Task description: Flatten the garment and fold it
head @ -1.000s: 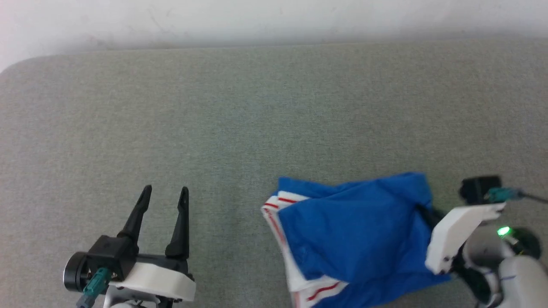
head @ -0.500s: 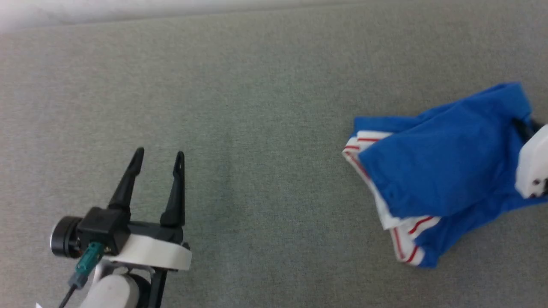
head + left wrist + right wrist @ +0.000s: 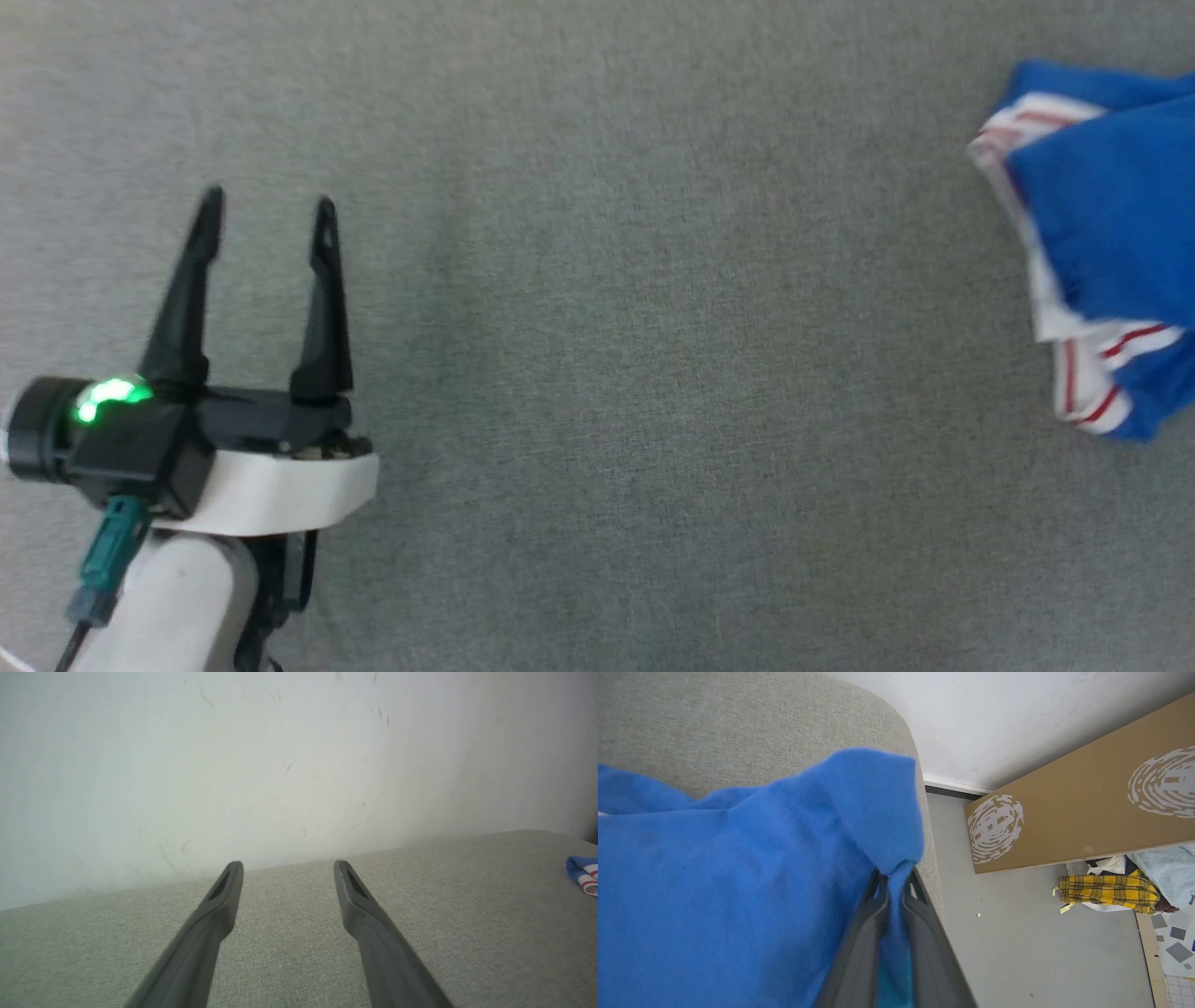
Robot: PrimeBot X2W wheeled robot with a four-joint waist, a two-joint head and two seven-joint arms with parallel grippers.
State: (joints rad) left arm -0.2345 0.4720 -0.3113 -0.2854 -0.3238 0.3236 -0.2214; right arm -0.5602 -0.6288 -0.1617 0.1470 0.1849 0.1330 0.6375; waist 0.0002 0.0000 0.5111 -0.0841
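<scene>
Grey-green woven cushion surface [image 3: 653, 373] against scuffed white wall [image 3: 280, 765]; grey floor [image 3: 1017, 942] past its rounded corner. Versus 0.5 s ago: head-camera shift; royal-blue jersey garment with red-and-white striped trim [image 3: 1111, 224] now cut by right edge, farther from left gripper [image 3: 269, 201]. Left jaws wide, holding nothing. Right gripper [image 3: 895, 879]: clamped on blue fold near that corner. On floor: brown printed cardboard panel [image 3: 1087, 802], yellow plaid cloth [image 3: 1108, 891].

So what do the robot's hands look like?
The left gripper has two long black fingers that taper to points, on a black block with a white curved shell, a glowing green light and a teal plug. The right gripper has matching dark fingers.
</scene>
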